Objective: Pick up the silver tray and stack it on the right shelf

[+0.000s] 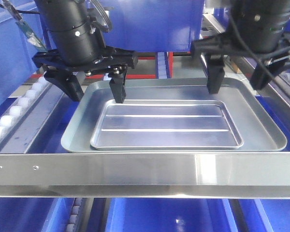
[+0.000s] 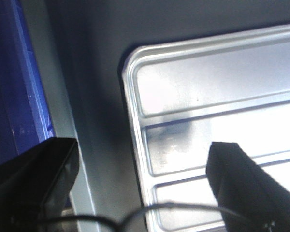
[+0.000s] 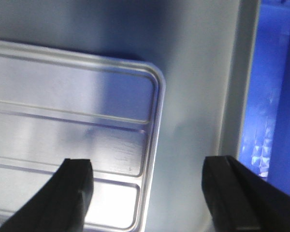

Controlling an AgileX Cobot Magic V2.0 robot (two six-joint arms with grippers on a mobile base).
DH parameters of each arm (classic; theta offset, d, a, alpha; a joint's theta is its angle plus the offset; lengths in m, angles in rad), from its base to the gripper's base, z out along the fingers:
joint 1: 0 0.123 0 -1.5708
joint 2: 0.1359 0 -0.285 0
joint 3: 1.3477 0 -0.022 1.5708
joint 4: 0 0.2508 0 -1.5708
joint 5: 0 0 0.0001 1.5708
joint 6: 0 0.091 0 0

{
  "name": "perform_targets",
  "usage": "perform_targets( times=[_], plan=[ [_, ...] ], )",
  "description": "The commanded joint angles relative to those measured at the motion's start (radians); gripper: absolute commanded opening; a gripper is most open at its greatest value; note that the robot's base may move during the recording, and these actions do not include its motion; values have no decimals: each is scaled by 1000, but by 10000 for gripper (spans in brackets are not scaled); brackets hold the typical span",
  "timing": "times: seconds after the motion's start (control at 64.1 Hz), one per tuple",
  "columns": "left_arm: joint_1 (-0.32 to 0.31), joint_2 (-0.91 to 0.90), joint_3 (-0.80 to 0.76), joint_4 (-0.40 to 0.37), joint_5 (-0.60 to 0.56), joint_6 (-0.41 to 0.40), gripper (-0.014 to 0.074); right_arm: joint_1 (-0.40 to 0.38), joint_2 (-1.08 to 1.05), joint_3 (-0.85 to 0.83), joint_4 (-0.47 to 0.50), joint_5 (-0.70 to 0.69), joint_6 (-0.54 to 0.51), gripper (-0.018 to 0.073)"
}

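The silver tray (image 1: 166, 126) lies flat inside a larger, duller grey tray (image 1: 82, 130), its two long raised ridges running side to side. Both rest on the shelf (image 1: 145, 174), just behind the broad polished front crossbar with its small rivets. A rail of small white rollers (image 1: 12, 113) runs along the left side of the shelf, and blue bins (image 1: 154, 24) show behind and below.

The left tool (image 1: 94, 89) hangs over the far left corner of the silver tray with its fingers spread apart — one fingertip (image 1: 117, 92) stands at the tray's far rim, the other sits outside it, over the grey tray's edge. The left wrist view shows the same: the tray corner (image 2: 135, 63) lies between the two dark fingers, neither clamped on it.

The right tool (image 1: 241, 75) hangs over the far right side, also spread wide, one finger (image 1: 215, 77) down near the grey tray's far rim. In the right wrist view the silver tray's rounded corner (image 3: 154, 77) lies between the two fingers, with nothing gripped.
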Motion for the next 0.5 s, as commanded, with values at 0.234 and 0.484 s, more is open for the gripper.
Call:
perform_targets(
  times=[0.234, 0.484],
  plan=[
    [-9, -265, -21, -5, 18, 2, 235, -4, -219, -32, -27, 66, -8, 341],
    [-39, -493, 222, 64, -81, 2, -37, -3, -367, 60, -33, 86, -49, 56]
  ],
)
